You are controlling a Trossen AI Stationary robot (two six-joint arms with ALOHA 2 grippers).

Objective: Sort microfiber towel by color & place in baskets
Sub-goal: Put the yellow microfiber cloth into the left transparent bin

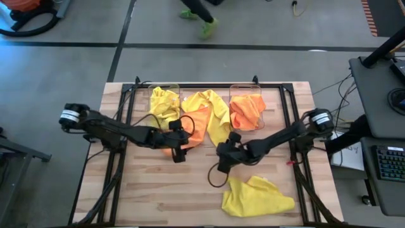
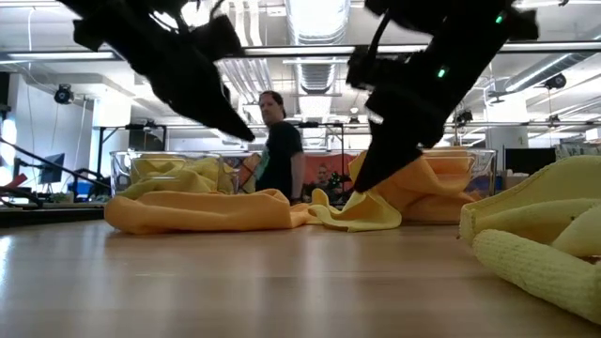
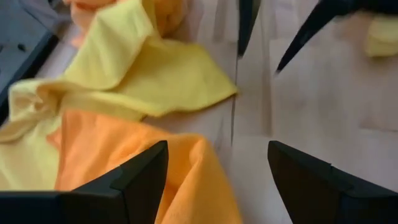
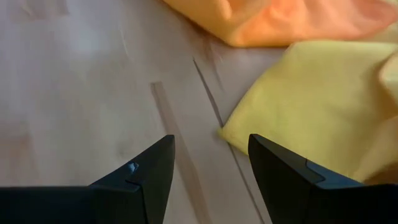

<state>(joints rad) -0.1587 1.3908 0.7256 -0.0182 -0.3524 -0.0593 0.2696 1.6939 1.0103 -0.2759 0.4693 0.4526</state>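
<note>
A yellow towel [image 1: 214, 113] and an orange towel [image 1: 197, 130] lie crumpled and overlapping on the table's middle, in front of two clear baskets. The left basket [image 1: 154, 95] holds a yellow towel [image 1: 164, 104]. The right basket [image 1: 233, 92] holds an orange towel [image 1: 247, 111]. Another yellow towel [image 1: 256, 196] lies near the front right. My left gripper [image 3: 217, 165] is open well above the orange towel's near edge [image 3: 124, 155]. My right gripper [image 4: 211, 155] is open, low over the table, with the middle yellow towel's near corner [image 4: 231, 132] just ahead of its fingers.
Bare wood lies at the table's near left and centre [image 1: 164, 196]. Dark frame rails [image 1: 114, 171] run along both sides of the table. A person [image 2: 280, 155] stands in the room beyond the far edge.
</note>
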